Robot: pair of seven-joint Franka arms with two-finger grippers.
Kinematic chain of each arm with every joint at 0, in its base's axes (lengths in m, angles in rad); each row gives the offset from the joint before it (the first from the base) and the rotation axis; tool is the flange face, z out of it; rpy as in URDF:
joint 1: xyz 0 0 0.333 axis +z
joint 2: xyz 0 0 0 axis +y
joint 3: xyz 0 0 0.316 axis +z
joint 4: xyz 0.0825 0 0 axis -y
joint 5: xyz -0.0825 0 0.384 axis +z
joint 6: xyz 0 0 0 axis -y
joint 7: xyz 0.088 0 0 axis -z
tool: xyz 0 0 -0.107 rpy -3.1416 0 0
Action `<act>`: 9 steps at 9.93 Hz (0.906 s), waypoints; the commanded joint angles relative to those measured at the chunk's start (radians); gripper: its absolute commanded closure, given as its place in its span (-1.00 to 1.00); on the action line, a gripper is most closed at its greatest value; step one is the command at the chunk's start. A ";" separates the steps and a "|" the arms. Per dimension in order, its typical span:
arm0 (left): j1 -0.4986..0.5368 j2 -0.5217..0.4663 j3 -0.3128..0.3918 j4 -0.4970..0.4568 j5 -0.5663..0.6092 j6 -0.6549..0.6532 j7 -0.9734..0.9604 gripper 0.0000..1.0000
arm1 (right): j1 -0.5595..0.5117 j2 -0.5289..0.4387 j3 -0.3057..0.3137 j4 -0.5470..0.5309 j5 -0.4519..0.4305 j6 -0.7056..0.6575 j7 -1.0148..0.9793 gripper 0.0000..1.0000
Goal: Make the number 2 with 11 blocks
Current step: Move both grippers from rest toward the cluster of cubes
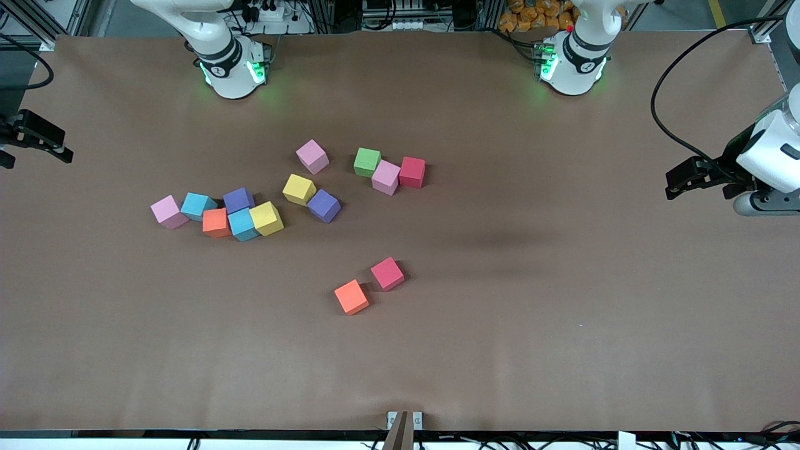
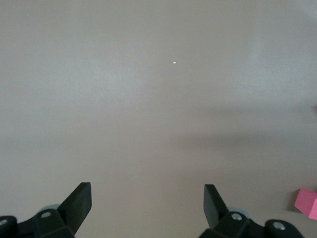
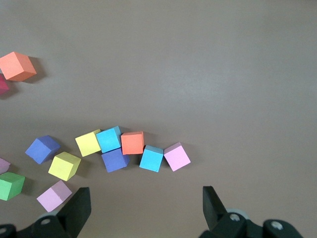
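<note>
you've got both arms waiting: left gripper [image 2: 147,201] and right gripper [image 3: 146,204] spread wide, empty; blocks [image 1: 244,215] scattered loose on the table [image 1: 562,312].

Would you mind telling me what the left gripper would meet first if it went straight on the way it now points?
Probably only bare table; the open left gripper has no block in line.

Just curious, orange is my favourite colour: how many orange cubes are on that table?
2. One orange cube sits in the cluster toward the right arm's end, touching a light blue cube. The other orange cube lies nearest the front camera, beside a hot-pink cube. None seem hidden.
</note>
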 commanded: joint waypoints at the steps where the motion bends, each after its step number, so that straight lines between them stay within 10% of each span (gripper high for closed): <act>1: 0.011 -0.009 -0.002 -0.008 -0.047 0.008 0.012 -1.00 | 0.011 0.007 -0.009 0.031 -0.029 0.002 0.010 -1.00; 9: -0.050 0.021 -0.089 -0.023 -0.048 -0.078 -0.008 -1.00 | 0.054 0.071 -0.003 -0.030 -0.020 -0.002 0.000 -1.00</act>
